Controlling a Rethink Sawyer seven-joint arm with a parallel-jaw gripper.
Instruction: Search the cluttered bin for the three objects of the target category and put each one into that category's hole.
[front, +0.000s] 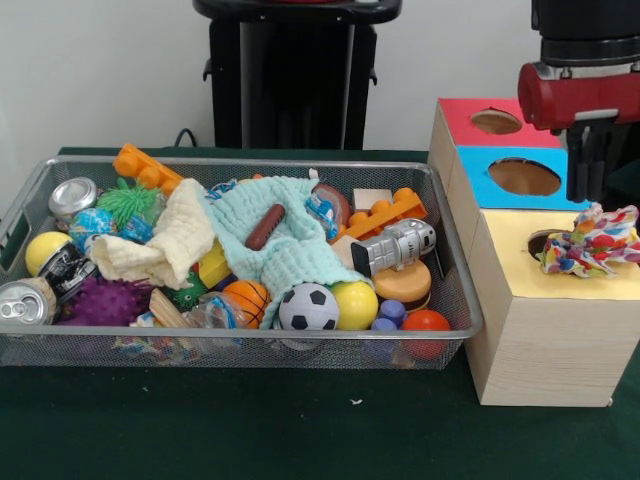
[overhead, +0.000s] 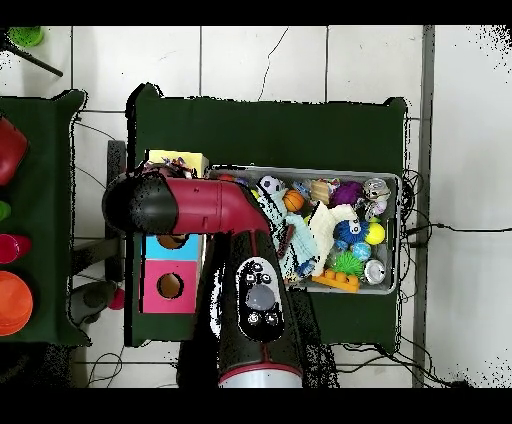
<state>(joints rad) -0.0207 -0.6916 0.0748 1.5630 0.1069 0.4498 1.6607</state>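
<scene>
Lying on the yellow top of the wooden box (front: 545, 340), right at the edge of the yellow hole (front: 540, 243), is a crumpled white cloth with multicoloured dots, its loose folds spilling toward the box's right edge. The gripper (front: 596, 160) hangs just above it, over the blue section (front: 520, 178); whether its jaws are released or clenched cannot be made out, but nothing hangs from them and the cloth rests clear below. In the overhead view the arm (overhead: 205, 205) covers that end of the box.

The cloth looks light, soft and floppy, so it should squash and sag rather than slide; a raised fold is probably the best place to pinch. It may snag on the hole's rim rather than drop through.

The wire bin (front: 455, 290) beside the box is crowded with balls, cans, cloths and blocks. A green cloth (front: 285, 240) and a cream cloth (front: 165, 245) drape across its middle and probably hide more soft things.
</scene>
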